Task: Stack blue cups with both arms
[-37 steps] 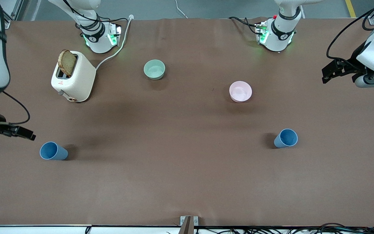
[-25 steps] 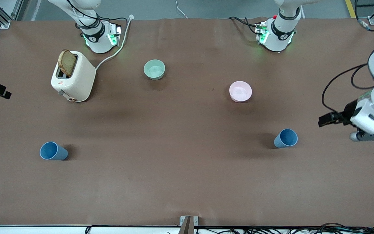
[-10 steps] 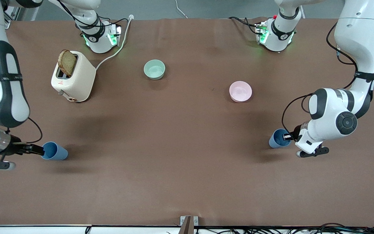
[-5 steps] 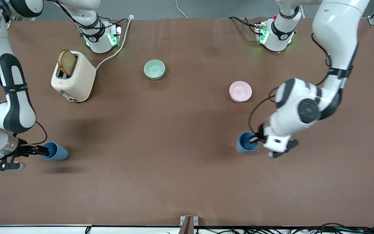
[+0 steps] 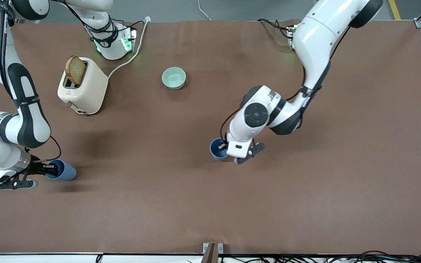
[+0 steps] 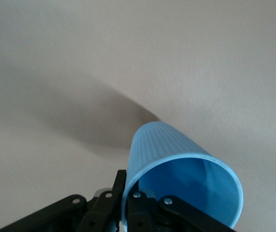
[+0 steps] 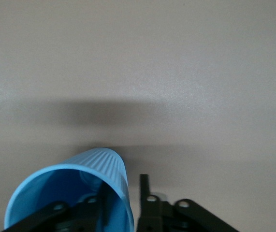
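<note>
One blue cup (image 5: pixel 216 150) is held by my left gripper (image 5: pixel 224 147) low over the middle of the table. In the left wrist view the gripper (image 6: pixel 127 186) is shut on the cup's rim wall (image 6: pixel 176 159), one finger inside and one outside. The other blue cup (image 5: pixel 66 171) stands on the table at the right arm's end, near the front camera. My right gripper (image 5: pixel 52 170) is at its rim. In the right wrist view the gripper (image 7: pixel 123 186) is open: one finger is inside the cup (image 7: pixel 89 169), and the other is outside with a gap to the wall.
A pale green bowl (image 5: pixel 173 77) sits toward the robots' bases. A cream toaster (image 5: pixel 82 87) with a bread slice (image 5: pixel 75 70) stands near the right arm's base, its cord running to the table's edge. The left arm's elbow hides the pink bowl.
My left gripper closed on its cup and carried it from the left arm's end to the table's middle. My right gripper came in to the other cup's rim; that cup has not moved.
</note>
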